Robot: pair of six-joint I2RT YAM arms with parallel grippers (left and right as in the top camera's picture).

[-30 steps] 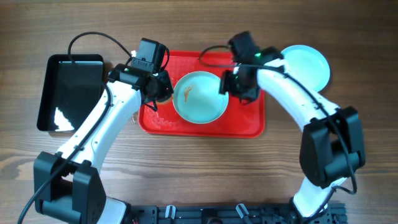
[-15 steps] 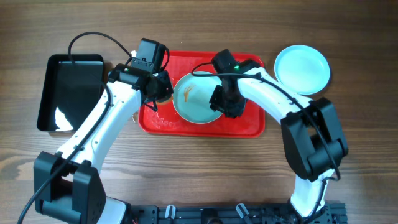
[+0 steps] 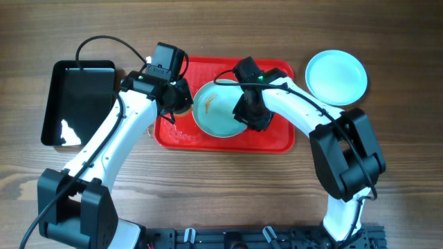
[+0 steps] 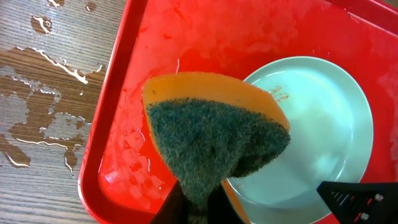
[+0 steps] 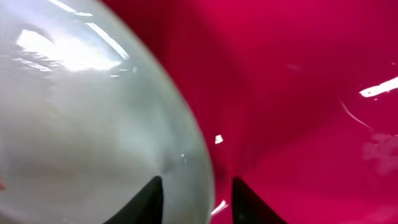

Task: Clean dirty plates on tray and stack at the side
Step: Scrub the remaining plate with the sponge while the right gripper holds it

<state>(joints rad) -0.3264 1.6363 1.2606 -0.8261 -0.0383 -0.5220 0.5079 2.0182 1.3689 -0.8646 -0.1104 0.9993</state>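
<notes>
- Dirty plate (image 3: 218, 109): round, pale blue with a whitish centre, and a small orange smear (image 3: 208, 104) on the half nearer the left claw. It lies flat in the tray between the two claws, and its rim passes between the fingers of the right claw.
- Tray (image 3: 273, 138): red, raised rim, wet glossy floor. It sits under both claws.
- Right claw (image 5: 198, 199): partly open and astride the plate's rim, one finger (image 5: 148, 200) on the plate's side and the other over the tray floor. Red shows between the outer finger and the rim, so nothing is judged gripped yet.
- Left claw (image 4: 198, 208): closed on a sponge (image 4: 214, 143), orange with a dark green scouring face. The sponge overlaps the plate's near edge in the left wrist view, and contact cannot be told.
- Second plate (image 3: 336, 76): same pattern, no smear visible. It is on the table (image 3: 221, 187), well apart from the right claw on the side away from the tray.
- Black tray (image 3: 76, 100): on the table beyond the left claw, well apart.
- Spilt water (image 4: 37, 112): on the table just outside the tray, beside the left claw.
- Handling, as judged:
  - The plate looks stiff, light and shallow.
  - Being wet and glossy, it is probably slippery.
  - Lying flat, it offers only its sloping rim for purchase.
  - The best hold is where the right claw stands, pinched square across the rim, since a skewed pinch may squirt it out.
  - Unheld, it would likely slide on the wet tray under the soft sponge.
</notes>
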